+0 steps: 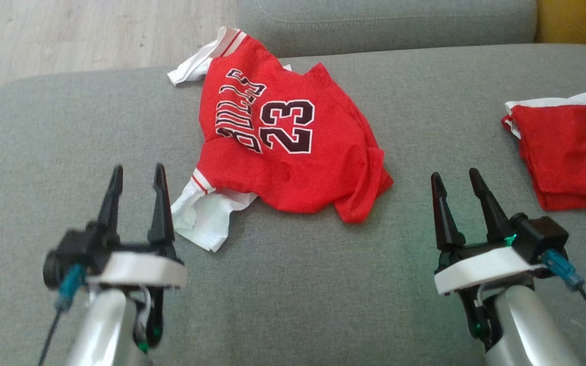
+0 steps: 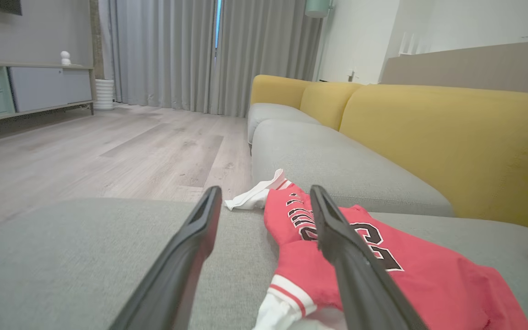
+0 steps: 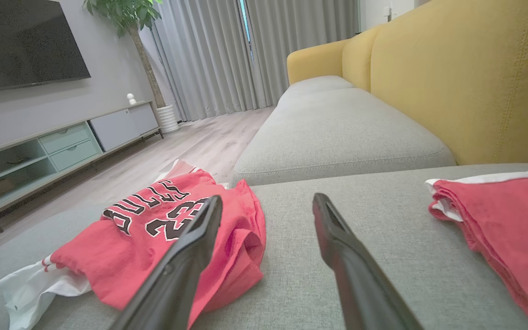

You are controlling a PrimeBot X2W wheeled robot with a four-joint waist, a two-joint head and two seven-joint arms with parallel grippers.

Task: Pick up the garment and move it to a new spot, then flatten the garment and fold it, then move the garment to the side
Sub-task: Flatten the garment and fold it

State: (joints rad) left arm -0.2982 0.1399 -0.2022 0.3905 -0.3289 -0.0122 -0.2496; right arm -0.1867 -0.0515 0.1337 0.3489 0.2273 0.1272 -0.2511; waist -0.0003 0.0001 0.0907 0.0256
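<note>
Head, left wrist and right wrist views of the opening stage of the task. The garment [image 1: 283, 147], a red jersey with white sleeves and the number 23 across it, lay crumpled on the grey seat cushion [image 1: 293, 295], toward the cushion's far edge and left of centre, with one white sleeve reaching that edge and the other bunched at the near left. The left gripper [image 1: 138, 168] hovered with its jaws spread wide and nothing between them, its inner finger just beside the near white sleeve; whether it touched the cloth could not be told. The right gripper [image 1: 455, 174] likewise stood wide open and empty, well apart from the garment's nearest red fold. A second red piece [image 1: 567, 157], folded flat with a white edge, lay at the cushion's right side, well clear of both grippers; its part in the task could not be judged. By this evidence no step was complete: the garment was not lifted, its body was creased and doubled over itself, and no fold lines were set. The pick-up and move to a new spot, the flattening, the folding and the final shift to the side all appeared to be outstanding, with the near sleeve the likeliest first hold for the left gripper.
</note>
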